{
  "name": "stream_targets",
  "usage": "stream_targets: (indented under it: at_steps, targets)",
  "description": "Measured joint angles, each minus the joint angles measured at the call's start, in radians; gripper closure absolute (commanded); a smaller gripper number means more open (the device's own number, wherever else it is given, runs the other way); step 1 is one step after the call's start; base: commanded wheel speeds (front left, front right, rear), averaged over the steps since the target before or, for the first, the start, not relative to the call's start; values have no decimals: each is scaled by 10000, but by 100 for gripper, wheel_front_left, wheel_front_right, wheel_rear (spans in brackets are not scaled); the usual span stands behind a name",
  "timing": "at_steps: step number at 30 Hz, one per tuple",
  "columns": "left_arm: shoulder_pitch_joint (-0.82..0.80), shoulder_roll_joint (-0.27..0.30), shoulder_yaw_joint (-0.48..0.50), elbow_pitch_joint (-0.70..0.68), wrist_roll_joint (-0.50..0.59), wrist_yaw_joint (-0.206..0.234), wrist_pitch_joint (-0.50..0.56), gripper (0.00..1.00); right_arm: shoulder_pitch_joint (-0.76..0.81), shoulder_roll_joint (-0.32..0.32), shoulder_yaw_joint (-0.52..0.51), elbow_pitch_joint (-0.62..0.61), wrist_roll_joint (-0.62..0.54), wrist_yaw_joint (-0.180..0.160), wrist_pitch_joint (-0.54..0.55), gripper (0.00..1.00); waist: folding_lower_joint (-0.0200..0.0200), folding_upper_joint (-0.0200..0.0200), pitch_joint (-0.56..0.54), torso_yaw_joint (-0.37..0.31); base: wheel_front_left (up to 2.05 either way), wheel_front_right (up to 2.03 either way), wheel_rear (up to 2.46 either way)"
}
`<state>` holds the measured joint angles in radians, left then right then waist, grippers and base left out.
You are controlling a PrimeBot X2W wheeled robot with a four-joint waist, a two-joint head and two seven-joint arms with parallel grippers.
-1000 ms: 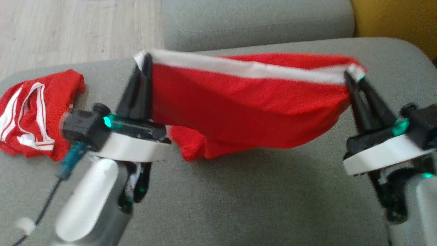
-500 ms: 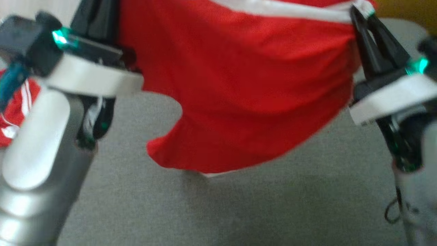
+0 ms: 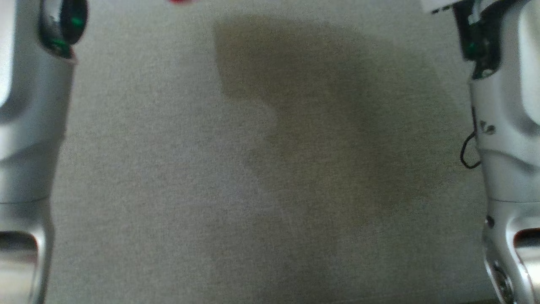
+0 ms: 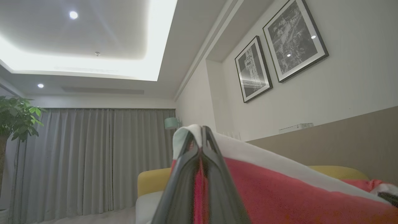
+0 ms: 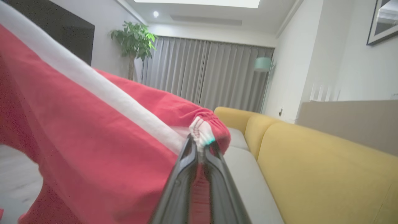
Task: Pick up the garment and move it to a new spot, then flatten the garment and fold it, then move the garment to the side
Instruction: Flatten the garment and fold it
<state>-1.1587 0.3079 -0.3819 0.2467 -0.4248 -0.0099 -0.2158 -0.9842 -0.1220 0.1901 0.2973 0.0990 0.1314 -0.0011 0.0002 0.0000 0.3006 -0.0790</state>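
Grey woven upholstery spreads below the robot in the head view, with a pale silver left forearm at one edge, a broad soft shadow in the middle and a pale silver right forearm at the other edge. The left gripper has its long dark fingers pressed together on one end of the white waistband of the red cloth garment. That band runs across to the right gripper, which pinches the gathered far end. The long axis therefore lies left to right between the arms, neither arm nearer, with the cloth hanging below both. A red sliver at the head view's top edge is probably the hem. The rest is cut off there, so its height above the upholstery cannot be told.
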Motion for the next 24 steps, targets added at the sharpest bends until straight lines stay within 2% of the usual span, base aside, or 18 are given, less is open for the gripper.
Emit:
stream_targets:
  at_steps: [4, 8, 10, 13, 18, 24]
  targets:
    - [825, -336, -67, -15, -173, -94, -259, 100, 416, 111, 180, 895, -107, 0, -690, 100, 1, 0, 332, 152, 0, 0, 0]
    - [3013, -374, -318, -359, -173, -169, -366, 100, 1569, 167, 366, 1590, -282, 0, -1430, 100, 1, -1, 552, 328, 0, 0, 0]
    - [3611, -384, -370, -477, -173, -163, -366, 100, 1917, 182, 384, 1743, -293, 0, -1578, 100, 0, 0, 577, 366, 0, 0, 0]
    - [5181, -562, -230, -1091, -192, -29, -380, 100, 2921, 207, 343, 1965, -288, 0, -1931, 100, -1, 0, 575, 473, 0, 0, 0]
    - [7241, -1197, 633, -2780, -27, 19, -412, 100, 4420, 322, -29, 1350, -226, 0, -2293, 100, -3, 0, 293, 572, 0, 0, 0]
    - [9293, -1488, 941, -3881, 495, -8, -412, 100, 6407, 464, -443, -2, -186, 0, -2378, 100, -3, 0, -252, 570, 0, 0, 0]
